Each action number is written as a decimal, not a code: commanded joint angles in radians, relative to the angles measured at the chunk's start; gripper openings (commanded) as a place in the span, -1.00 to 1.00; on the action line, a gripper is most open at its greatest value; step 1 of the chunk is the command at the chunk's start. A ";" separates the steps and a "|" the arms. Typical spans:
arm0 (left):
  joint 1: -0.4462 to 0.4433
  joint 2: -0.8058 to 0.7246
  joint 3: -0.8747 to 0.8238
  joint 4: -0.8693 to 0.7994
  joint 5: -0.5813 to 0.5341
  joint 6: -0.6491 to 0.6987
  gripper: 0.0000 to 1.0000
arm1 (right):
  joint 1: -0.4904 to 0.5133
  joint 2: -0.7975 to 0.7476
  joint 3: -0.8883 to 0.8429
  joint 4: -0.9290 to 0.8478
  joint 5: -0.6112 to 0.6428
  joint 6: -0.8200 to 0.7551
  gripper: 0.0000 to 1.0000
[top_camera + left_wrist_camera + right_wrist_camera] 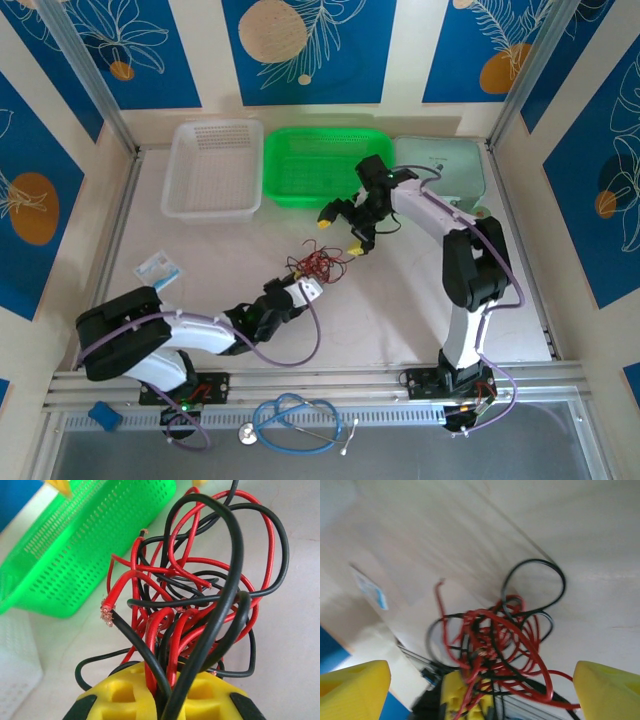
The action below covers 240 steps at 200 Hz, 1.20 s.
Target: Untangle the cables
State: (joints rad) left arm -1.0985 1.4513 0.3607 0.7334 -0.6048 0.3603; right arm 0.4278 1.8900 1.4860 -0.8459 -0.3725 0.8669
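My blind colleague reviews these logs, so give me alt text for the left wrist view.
A tangle of red and black cables rises from the shut yellow left end effector, which grips several strands. A green perforated basket sits behind, upper left.

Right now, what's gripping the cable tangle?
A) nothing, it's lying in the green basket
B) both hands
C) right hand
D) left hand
D: the left hand is shut on the red and black cables, with strands running down between its fingers, while the right hand stands open and off the tangle.
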 commanded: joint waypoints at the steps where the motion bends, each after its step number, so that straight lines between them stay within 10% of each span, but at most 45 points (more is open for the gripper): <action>1: -0.026 0.030 0.029 0.116 -0.044 0.139 -1.00 | 0.037 0.066 0.005 -0.097 -0.009 -0.152 0.86; 63: -0.099 0.279 0.034 0.518 -0.202 0.422 -1.00 | 0.094 0.054 -0.104 -0.002 0.021 -0.221 0.65; 139: -0.135 0.260 0.016 0.663 -0.284 0.423 -1.00 | 0.038 -0.052 -0.272 0.108 0.118 -0.189 -0.67; 162: -0.135 0.112 0.006 0.475 -0.274 0.374 -1.00 | 0.000 -0.136 -0.321 0.151 0.165 -0.180 -1.00; 221: -0.092 -0.435 0.036 -0.311 -0.058 0.003 -1.00 | -0.038 -0.332 -0.562 0.463 0.125 -0.136 -1.00; 240: -0.074 -0.543 0.053 -0.467 -0.062 -0.053 0.00 | -0.034 -0.391 -0.675 0.635 0.107 -0.122 -1.00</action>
State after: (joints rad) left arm -1.1988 1.0550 0.3744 0.5030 -0.6312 0.4618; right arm 0.4511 1.5288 0.9398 -0.4297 -0.4332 0.7143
